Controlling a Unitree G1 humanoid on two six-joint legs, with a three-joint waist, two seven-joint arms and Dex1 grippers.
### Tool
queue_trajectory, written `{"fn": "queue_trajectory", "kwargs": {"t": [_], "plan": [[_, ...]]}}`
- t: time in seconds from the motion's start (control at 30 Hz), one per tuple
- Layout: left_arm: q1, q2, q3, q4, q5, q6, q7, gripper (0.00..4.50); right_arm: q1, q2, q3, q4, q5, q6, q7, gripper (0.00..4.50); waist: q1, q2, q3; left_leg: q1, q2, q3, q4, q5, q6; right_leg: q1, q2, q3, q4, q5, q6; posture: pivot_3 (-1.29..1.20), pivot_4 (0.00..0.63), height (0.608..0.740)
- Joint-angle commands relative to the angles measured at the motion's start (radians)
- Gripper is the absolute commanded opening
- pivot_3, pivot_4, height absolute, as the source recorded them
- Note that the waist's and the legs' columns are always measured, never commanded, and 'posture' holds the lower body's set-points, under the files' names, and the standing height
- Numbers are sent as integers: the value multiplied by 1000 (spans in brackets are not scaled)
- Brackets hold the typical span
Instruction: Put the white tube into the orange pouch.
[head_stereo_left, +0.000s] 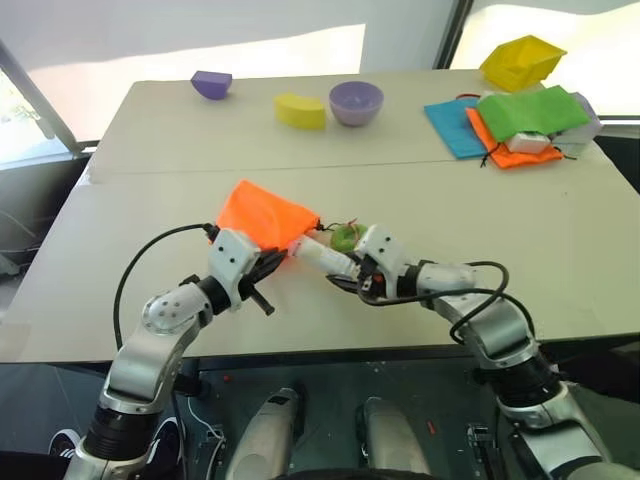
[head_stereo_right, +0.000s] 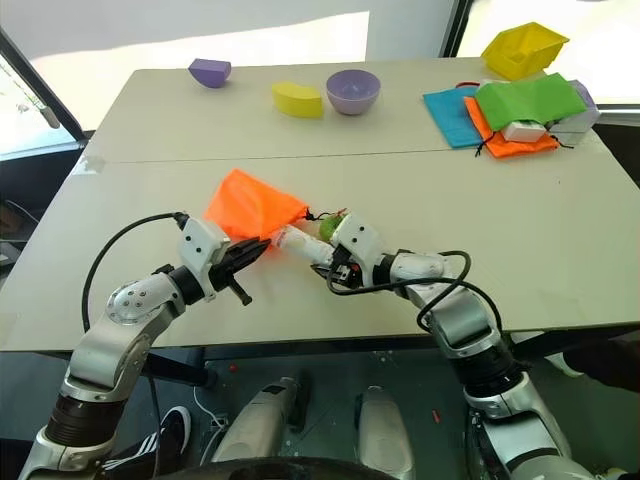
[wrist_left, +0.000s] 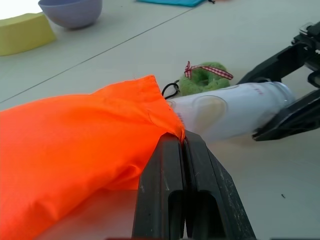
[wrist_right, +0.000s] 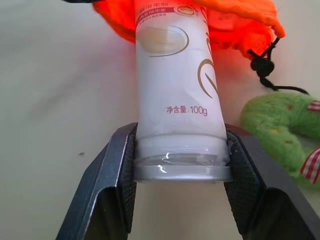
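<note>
Left end effector (head_stereo_left: 272, 262) pinches orange pouch (head_stereo_left: 262, 214); right end effector (head_stereo_left: 335, 268) grips white tube (head_stereo_left: 318, 255), seemingly entering.

Looking like a lab or robot test space: two plain beige tables (head_stereo_left: 560, 260) butting together, bright covered windows (head_stereo_left: 200, 60) behind, holding scattered plastic props such as a purple bowl (head_stereo_left: 356, 101) and yellow bin (head_stereo_left: 522, 60).

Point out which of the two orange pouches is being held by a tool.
The orange pouch near the table's front edge: the left tool pinches its opening hem. The other orange pouch lies untouched under green cloth at the far right.
</note>
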Motion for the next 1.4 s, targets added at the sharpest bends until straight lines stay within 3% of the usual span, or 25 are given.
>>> {"fn": "queue_trajectory", "kwargs": {"t": [0.03, 0.4, 0.7, 1.0, 1.17, 1.33, 1.4], "plan": [[-1, 5, 7, -45, -10, -10, -5, 0, -38, 22, 25, 17, -45, -63, -20, 1812, 1, 0, 0, 0, 0, 0, 0, 0, 0, 0, 0, 0, 0, 0, 0, 0, 150, 740], [23, 25, 11, -67, -29, -17, -42, 0, -164, 182, 92, 229, -120, -150, -51, 1812, -3, 0, 0, 1, 0, 0, 0, 0, 0, 0, 1, 0, 1, 0, 0, 0, 150, 740], [64, 69, 34, -74, -45, -37, -88, 0, -208, 251, 200, 342, -189, -268, 17, 1812, -2, 0, 0, 1, 0, -1, -1, 1, -1, -1, 2, 0, 1, 0, 0, 0, 150, 740], [97, 84, 32, -87, -50, -47, -114, 0, -262, 356, 166, 462, -217, -260, -51, 1812, -6, 0, 0, 2, 0, -2, -4, 2, -3, -3, 4, 2, 3, 1, -1, 0, 150, 740], [96, 78, 31, -87, -43, -51, -102, 0, -242, 379, 175, 458, -195, -273, -6, 1812, -4, 0, 0, 3, 0, -2, -12, 4, -7, -6, 3, 3, 3, 2, 0, 0, 150, 740], [109, 81, 39, -88, -50, -50, -105, 0, -228, 343, 167, 409, -212, -254, 4, 4292, -6, 0, 0, 5, 1, -2, -14, 5, -7, -6, 4, 3, 3, 2, 0, 0, 150, 740], [118, 89, 50, -87, -47, -58, -109, 0, -215, 308, 160, 356, -206, -259, 28, 4408, -5, 0, 0, 5, 1, -2, -14, 5, -7, -6, 4, 3, 3, 2, 0, 0, 150, 740]]}}
